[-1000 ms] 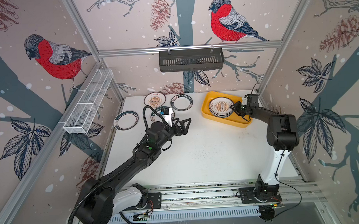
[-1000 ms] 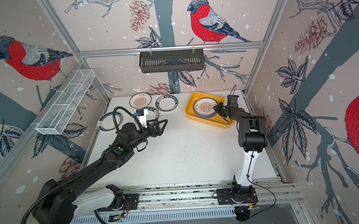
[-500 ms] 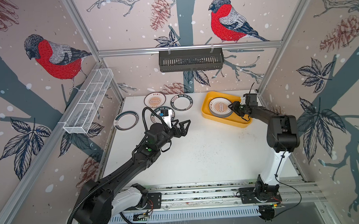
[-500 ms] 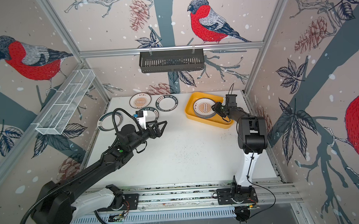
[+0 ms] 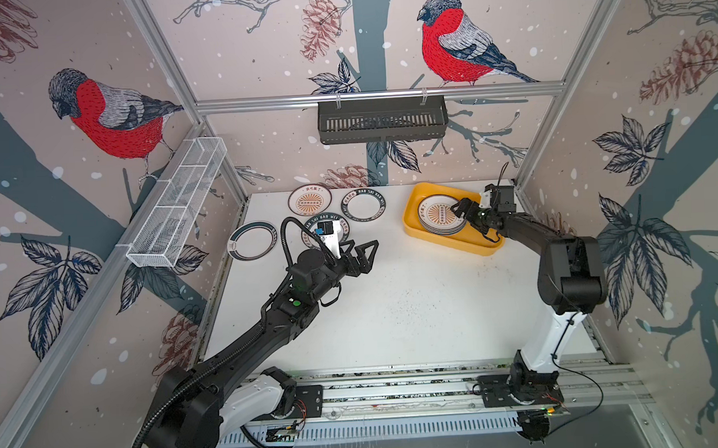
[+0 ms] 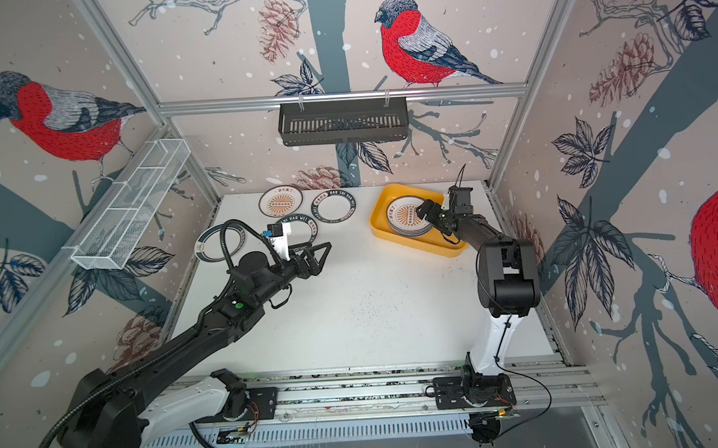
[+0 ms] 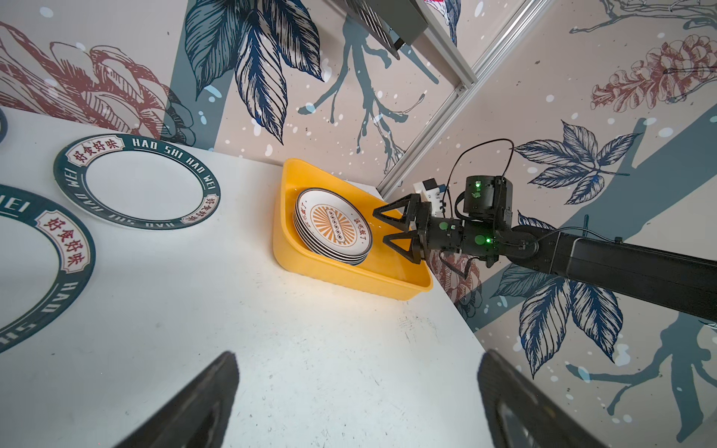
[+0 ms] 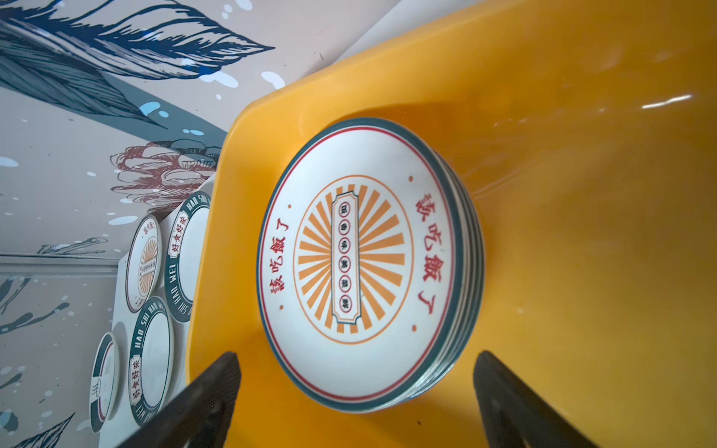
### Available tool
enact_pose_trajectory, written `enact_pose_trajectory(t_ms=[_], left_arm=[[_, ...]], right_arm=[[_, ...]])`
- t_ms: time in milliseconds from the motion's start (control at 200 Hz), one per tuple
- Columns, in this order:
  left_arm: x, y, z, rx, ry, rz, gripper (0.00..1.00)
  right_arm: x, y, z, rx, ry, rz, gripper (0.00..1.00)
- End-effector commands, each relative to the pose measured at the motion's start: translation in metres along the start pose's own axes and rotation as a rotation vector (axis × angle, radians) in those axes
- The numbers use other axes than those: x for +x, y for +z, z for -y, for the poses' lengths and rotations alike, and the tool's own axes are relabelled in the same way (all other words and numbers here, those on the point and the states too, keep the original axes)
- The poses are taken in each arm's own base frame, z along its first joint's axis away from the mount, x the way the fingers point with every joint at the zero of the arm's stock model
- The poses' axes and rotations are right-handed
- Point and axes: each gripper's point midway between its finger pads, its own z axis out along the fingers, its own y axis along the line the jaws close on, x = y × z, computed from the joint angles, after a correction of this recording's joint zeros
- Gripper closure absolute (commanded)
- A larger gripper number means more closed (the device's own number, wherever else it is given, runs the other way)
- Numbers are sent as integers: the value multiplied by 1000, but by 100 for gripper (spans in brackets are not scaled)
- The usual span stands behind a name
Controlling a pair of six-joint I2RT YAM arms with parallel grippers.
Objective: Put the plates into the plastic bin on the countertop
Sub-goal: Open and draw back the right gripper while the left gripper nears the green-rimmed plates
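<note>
Upper right in a top view, plates (image 5: 436, 213) stacked in the plastic bin (image 5: 445, 242) lie just left of the wide-open right gripper (image 5: 460, 211), seemingly untouched.

Black slatted basket (image 5: 382, 120), one, hung by two clips from an aluminium crossbar (image 5: 260, 102) at 12 o'clock in both top views. White wire mesh rack (image 5: 177, 204), long, split by cross-partitions, sat on the slanting side rail at 10 o'clock. Wall panels bore prints of red-breasted birds (image 5: 445, 50), pine cones (image 5: 319, 27), dark leaves (image 5: 633, 146) and teal branches.
</note>
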Motion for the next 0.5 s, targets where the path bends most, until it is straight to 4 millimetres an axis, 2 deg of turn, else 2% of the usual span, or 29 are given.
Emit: enact_pose_trajectory(t_ms=[0,270,495], left_arm=[[-3,-3,-1,-6,-9,18,4],[1,-4,-2,-12,-23,4,4],[4,-9,-20,-97,-58,5,4]], right_arm=[[-7,-8,-13,-28,-62,42,3],[2,-35,-43,-111,-132,76,0],[19,-60,-69,-175,-179,97,1]])
